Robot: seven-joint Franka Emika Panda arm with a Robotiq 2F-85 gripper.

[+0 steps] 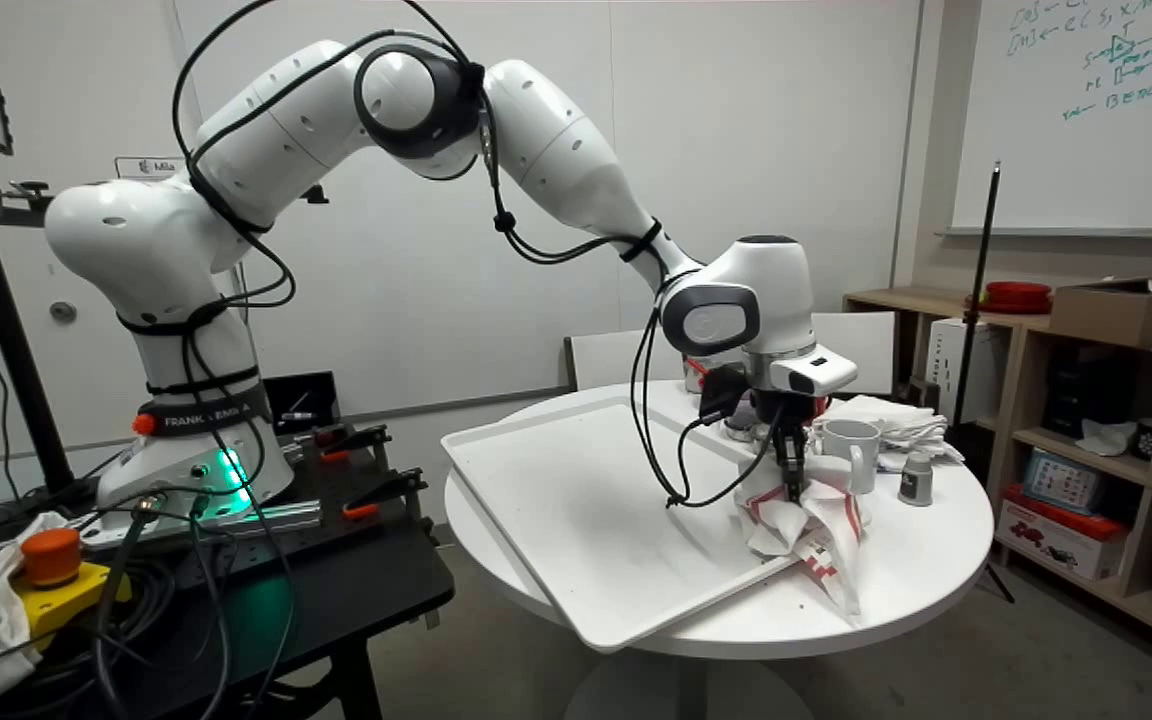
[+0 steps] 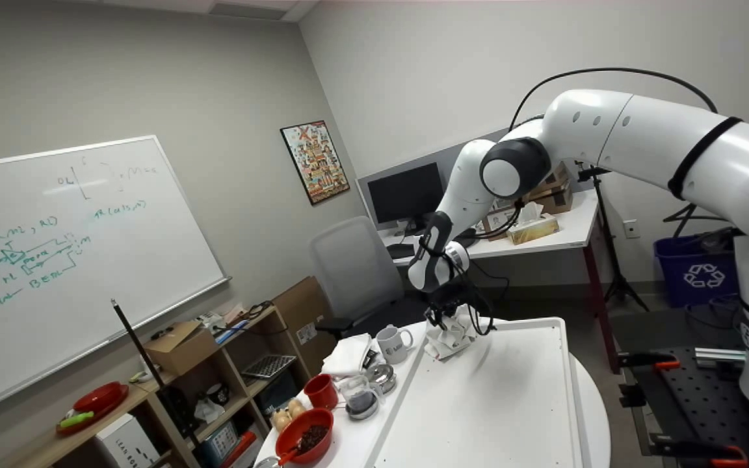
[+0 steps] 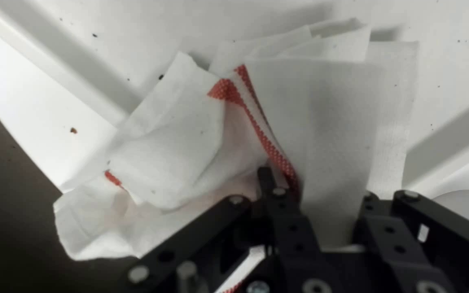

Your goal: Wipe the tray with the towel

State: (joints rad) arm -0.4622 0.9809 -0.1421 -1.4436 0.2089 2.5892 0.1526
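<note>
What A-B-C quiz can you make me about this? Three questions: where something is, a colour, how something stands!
1. Where is the red-striped towel?
A: on the floor
B: over the rim of the tray
C: on a shelf

2. What colour is the bowl holding dark bits?
A: green
B: blue
C: red

3. How is the mug?
A: upright
B: on its side
C: upside down

1 B: the wrist view shows it lying across that rim.
2 C: its side is plainly red.
3 A: its opening faces up.
</note>
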